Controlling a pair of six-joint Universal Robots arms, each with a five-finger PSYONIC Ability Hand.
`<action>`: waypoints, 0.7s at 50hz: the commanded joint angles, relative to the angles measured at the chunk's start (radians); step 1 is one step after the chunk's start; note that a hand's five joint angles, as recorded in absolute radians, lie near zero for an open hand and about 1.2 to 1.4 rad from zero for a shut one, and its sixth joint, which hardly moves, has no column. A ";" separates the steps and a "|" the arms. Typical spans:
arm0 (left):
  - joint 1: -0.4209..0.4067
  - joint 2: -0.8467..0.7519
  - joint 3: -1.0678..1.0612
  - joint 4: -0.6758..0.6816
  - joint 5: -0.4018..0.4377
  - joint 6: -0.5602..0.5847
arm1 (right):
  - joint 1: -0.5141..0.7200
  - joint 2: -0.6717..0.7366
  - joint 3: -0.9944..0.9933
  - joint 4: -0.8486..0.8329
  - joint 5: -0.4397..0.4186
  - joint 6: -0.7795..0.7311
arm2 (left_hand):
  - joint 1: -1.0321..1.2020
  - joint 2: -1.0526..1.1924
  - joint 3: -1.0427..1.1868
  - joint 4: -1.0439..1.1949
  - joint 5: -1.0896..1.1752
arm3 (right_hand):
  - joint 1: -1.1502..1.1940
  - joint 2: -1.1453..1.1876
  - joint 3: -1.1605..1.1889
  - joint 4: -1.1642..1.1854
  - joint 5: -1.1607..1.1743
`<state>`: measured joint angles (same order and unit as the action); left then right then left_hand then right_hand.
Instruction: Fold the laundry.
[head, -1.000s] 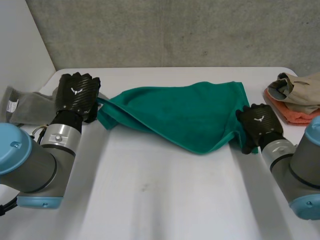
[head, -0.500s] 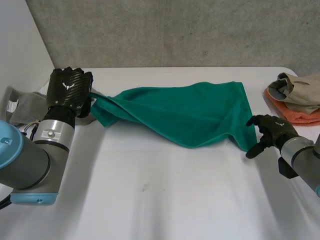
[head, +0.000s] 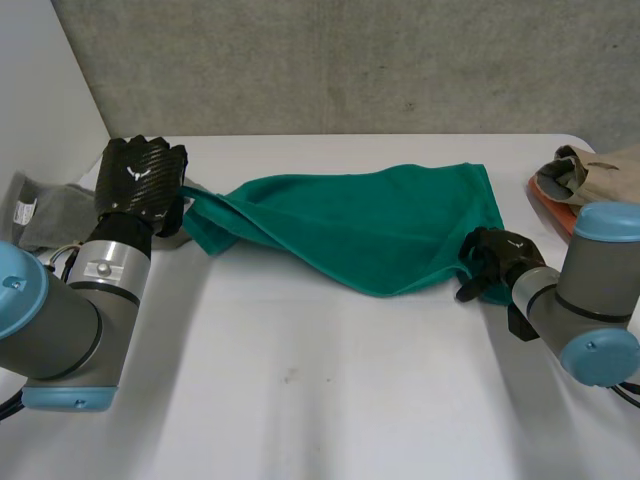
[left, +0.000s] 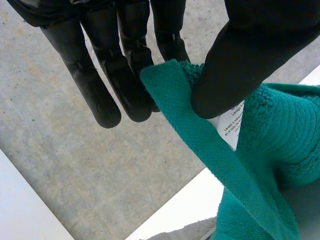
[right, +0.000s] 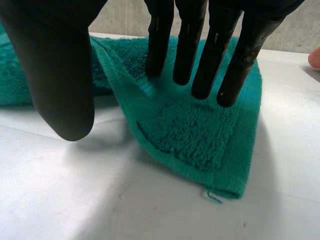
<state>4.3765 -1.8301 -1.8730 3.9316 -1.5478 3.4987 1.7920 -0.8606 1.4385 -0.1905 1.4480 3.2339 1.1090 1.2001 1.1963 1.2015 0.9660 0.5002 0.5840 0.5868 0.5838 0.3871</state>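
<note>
The left hand (head: 140, 180) is closed on the green towel (head: 370, 225): in its wrist view the thumb (left: 240, 65) presses a hemmed corner against the fingers (left: 125, 75), and a white label (left: 231, 127) shows just beside the thumb. This hand stands near the table's far left corner, and the pinched corner is off the surface. The right hand (head: 497, 255) is open, with its fingers (right: 200, 60) straight and their tips down on the towel's near right corner. Its thumb (right: 60, 75) stays apart from them, over bare table beside the towel's edge. That corner lies flat with a loose thread at its tip. Between the two hands the towel spreads across the far half of the white table (head: 320, 400), rumpled and sagging toward the middle. A grey cloth (head: 55, 210) lies at the left edge beside the left arm, and a beige cloth (head: 600, 170) sits on an orange one (head: 545, 198) at the right edge
</note>
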 joint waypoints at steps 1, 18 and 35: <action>0.000 0.000 0.000 0.000 0.000 0.000 | 0.007 0.051 -0.063 -0.030 0.054 -0.003 | 0.287 0.196 0.200 0.195 0.256 | 0.813 0.729 0.726 0.730 0.752; 0.011 0.149 -0.021 -0.380 0.002 0.055 | -0.087 -0.320 0.133 0.253 -0.012 -0.786 | 0.287 0.196 0.200 0.195 0.256 | 0.896 0.812 0.809 0.812 0.835; 0.034 0.356 -0.163 -0.936 0.005 0.467 | -0.243 -0.679 0.442 0.611 0.003 -1.272 | 0.287 0.196 0.200 0.195 0.256 | 0.896 0.812 0.809 0.812 0.835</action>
<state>4.4110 -1.5065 -2.0031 3.0557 -1.5433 3.8817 1.5934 -1.4999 1.8353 0.3678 1.4957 1.9683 1.1090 1.2001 1.1963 1.2015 0.9660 0.9985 1.1778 1.1819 1.1879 0.9878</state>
